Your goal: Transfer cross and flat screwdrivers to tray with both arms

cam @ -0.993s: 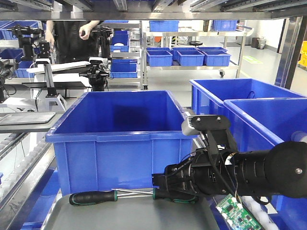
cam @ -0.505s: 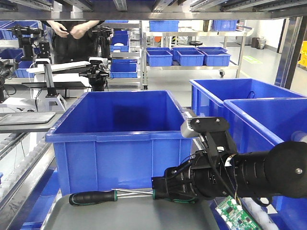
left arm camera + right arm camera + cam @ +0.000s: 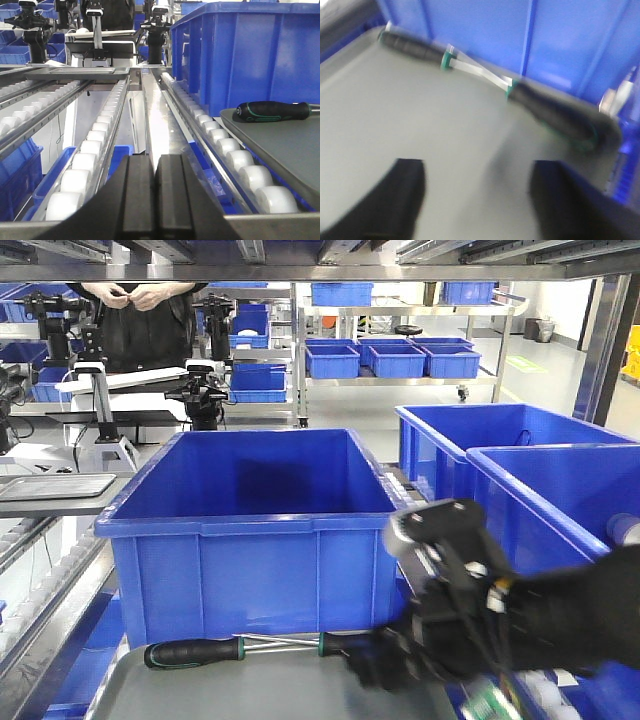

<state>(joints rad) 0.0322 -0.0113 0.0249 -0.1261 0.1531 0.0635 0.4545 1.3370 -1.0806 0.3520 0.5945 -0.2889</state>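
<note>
Two black-green screwdrivers (image 3: 420, 48) (image 3: 555, 114) lying flat in grey tray (image 3: 410, 125), silver shafts crossing, along far rim

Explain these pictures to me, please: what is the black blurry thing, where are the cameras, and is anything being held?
This is a two-armed robot at a roller line. The front picture looks ahead past the robot; the other two come from cameras on its wrists. The black blur at lower right of the front view is the right arm, smeared in the picture. Its right gripper is seen in its own wrist picture, with dark fingers spread open and nothing between them. Beyond them, two screwdrivers lie on the grey tray, shafts crossing, close to a big blue bin. The left gripper has its fingers pressed together, empty, low beside the white rollers. From there one screwdriver handle shows on the tray's edge. So nothing is held.
</note>
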